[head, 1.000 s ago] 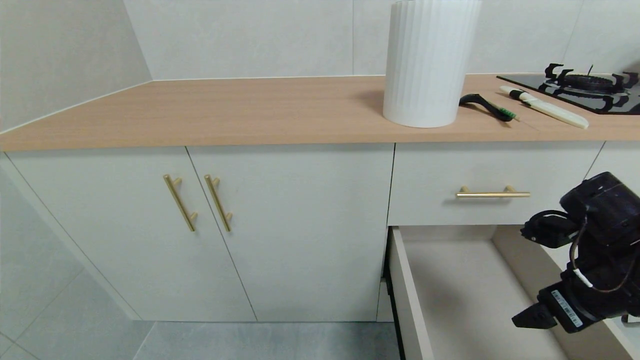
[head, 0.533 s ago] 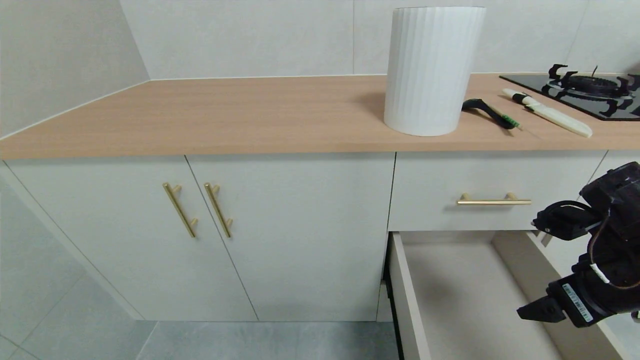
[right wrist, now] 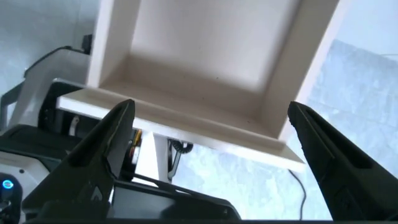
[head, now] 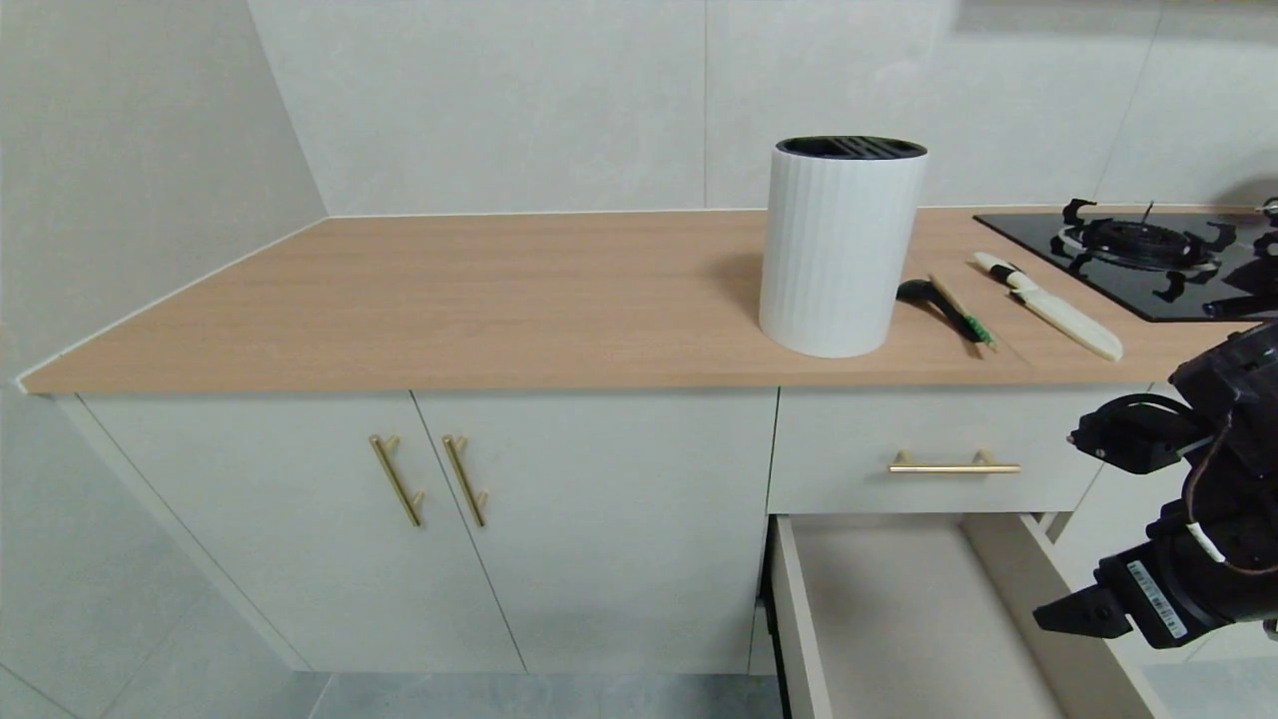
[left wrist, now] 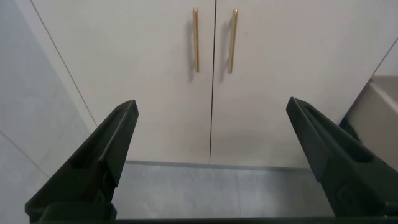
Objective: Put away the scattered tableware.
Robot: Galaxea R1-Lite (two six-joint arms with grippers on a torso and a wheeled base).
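The wooden countertop [head: 499, 300] carries a white ribbed holder [head: 839, 260] with a black slotted top, standing upright. Below the holder and off to its left are 2 pale cabinet doors [head: 419, 519], shut, each with a slanted gold handle. Straight below the holder is 1 closed drawer front [head: 869, 439], and under that an open drawer [head: 799, 619] is pulled out. Well to the holder's right is a black glass hob [head: 1038, 235].

Lower than the holder and far to its right, the right gripper [head: 1058, 527] hangs beside the open drawer with its fingers spread wide, holding nothing. The left gripper [left wrist: 211, 106] faces the 2 doors, also spread wide and holding nothing.

The tableware lies flat on the countertop to the holder's right: a cream knife [head: 1048, 305] farthest out, a black spoon [head: 924, 297] just beside the holder, and thin green-tipped chopsticks [head: 963, 312] across the spoon
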